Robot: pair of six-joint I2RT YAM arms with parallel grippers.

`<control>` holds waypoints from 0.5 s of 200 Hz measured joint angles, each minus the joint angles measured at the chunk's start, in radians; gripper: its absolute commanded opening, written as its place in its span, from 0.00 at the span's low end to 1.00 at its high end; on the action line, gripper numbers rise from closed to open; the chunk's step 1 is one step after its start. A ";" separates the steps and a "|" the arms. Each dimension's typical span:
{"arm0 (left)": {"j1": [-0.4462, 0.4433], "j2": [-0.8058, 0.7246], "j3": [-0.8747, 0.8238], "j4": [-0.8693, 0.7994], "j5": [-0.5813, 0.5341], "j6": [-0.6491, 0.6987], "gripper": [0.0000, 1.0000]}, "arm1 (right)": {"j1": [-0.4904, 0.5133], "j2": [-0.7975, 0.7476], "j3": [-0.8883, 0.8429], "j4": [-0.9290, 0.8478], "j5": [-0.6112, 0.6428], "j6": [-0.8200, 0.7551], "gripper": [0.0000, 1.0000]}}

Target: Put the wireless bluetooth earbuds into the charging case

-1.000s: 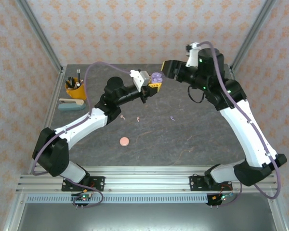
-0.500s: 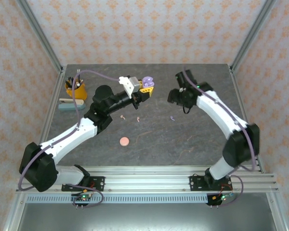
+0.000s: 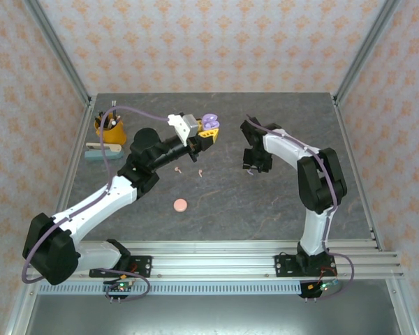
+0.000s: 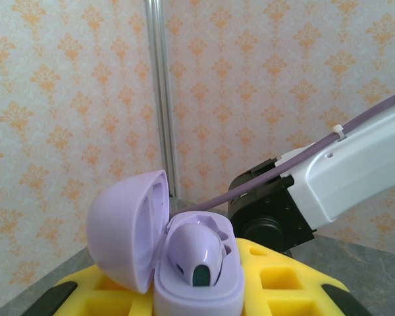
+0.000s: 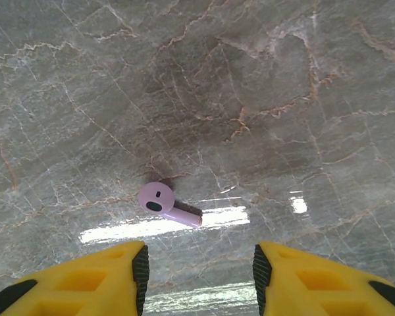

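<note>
My left gripper (image 3: 207, 130) is shut on an open lilac charging case (image 4: 197, 289), held up above the table. Its lid (image 4: 128, 227) is swung to the left, and one lilac earbud (image 4: 196, 250) sits in the base. My right gripper (image 5: 197, 276) points down at the table and is open, its yellow fingers (image 5: 112, 273) apart with nothing between them. A second lilac earbud (image 5: 164, 204) lies on the table just beyond the fingertips, a little left of centre. In the top view the right gripper (image 3: 253, 166) hovers over that spot.
Two pale pink earbuds (image 3: 178, 169) (image 3: 200, 172) lie on the marble table below the left gripper. A round pink case (image 3: 180, 204) sits nearer the front. An orange cup of pens (image 3: 108, 129) and a teal stapler (image 3: 103, 150) stand at the back left.
The right arm has swung from the back of the table down over the loose lilac earbud, its jaws narrowing. The left gripper with the case has shifted slightly left.
</note>
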 measured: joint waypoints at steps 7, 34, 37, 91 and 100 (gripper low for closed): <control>0.000 0.000 -0.002 0.000 0.000 0.000 0.00 | 0.003 0.006 0.006 0.000 -0.002 -0.004 0.48; -0.001 -0.002 -0.002 -0.005 -0.003 0.000 0.00 | 0.008 0.040 0.040 0.001 -0.011 -0.013 0.47; -0.001 -0.002 -0.002 -0.006 -0.003 0.000 0.00 | 0.009 0.043 0.043 0.001 -0.012 -0.013 0.47; -0.001 -0.024 -0.002 -0.013 -0.015 0.000 0.00 | 0.009 0.105 0.065 0.009 -0.031 -0.016 0.42; -0.001 -0.026 -0.002 -0.016 -0.019 0.000 0.00 | 0.009 0.115 0.065 0.009 -0.034 -0.016 0.40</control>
